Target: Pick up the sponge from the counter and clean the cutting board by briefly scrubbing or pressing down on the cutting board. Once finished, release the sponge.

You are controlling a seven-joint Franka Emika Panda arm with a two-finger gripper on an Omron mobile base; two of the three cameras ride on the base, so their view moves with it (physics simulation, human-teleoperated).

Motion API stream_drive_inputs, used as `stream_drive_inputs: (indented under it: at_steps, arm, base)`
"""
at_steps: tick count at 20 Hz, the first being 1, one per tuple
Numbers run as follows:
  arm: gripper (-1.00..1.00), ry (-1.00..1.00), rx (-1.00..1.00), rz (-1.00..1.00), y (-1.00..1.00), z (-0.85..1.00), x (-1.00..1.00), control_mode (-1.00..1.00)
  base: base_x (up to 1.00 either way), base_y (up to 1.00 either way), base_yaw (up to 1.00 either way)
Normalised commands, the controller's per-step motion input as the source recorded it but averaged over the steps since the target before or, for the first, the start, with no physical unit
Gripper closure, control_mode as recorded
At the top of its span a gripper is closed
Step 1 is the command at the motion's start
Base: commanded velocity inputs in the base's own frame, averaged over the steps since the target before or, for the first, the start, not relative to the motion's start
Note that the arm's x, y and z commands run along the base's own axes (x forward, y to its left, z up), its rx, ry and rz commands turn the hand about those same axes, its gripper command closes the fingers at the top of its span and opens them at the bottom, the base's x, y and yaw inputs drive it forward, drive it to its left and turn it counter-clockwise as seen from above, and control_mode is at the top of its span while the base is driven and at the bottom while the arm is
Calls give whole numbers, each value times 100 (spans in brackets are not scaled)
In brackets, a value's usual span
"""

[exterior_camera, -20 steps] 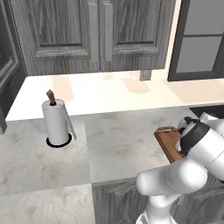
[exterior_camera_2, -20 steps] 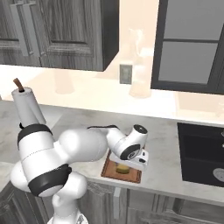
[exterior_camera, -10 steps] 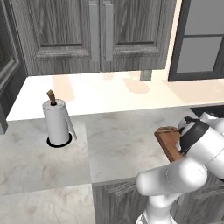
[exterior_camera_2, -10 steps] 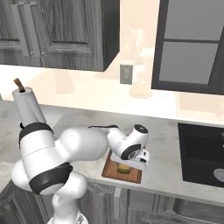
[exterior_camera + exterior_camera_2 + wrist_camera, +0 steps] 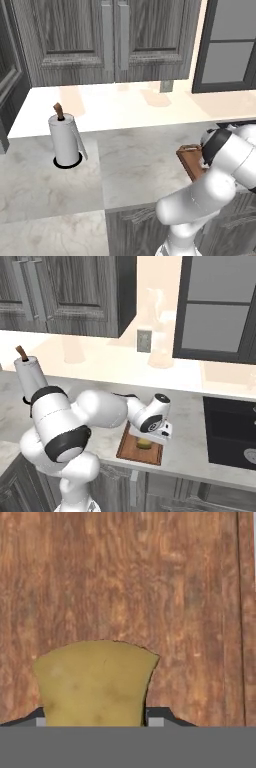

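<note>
The table (image 5: 195, 416), a broad pale marbled worktop over dark cabinets, carries a paper towel roll (image 5: 64, 140) well off to the left and the cutting board (image 5: 133, 448) near its front edge. Across the last second the base views differ a little: board and roll sit where they were, but the arm has moved, carrying the sponge slightly back and to the right over the board. The gripper (image 5: 145, 442) hangs low over the board, clamped on the sponge (image 5: 95, 682), whose yellow block sits between the dark finger tips in the hand view, with wood grain right behind it. The jaws seem to have eased only a trace, if at all. By my reading, the pressing is done or nearly so, and letting go of the sponge comes next.
</note>
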Motion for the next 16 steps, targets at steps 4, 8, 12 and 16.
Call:
stream_drive_inputs:
  at_steps: [4,8,12,16]
  arm:
    - [100,0,0,0,0,-10,75,-100]
    - [100,0,0,0,0,-9,75,-100]
    - [100,0,0,0,0,-16,68,-100]
    - [100,0,0,0,0,-21,59,-100]
  base:
    - [0,0,0]
    - [0,0,0]
    - [0,0,0]
    - [0,0,0]
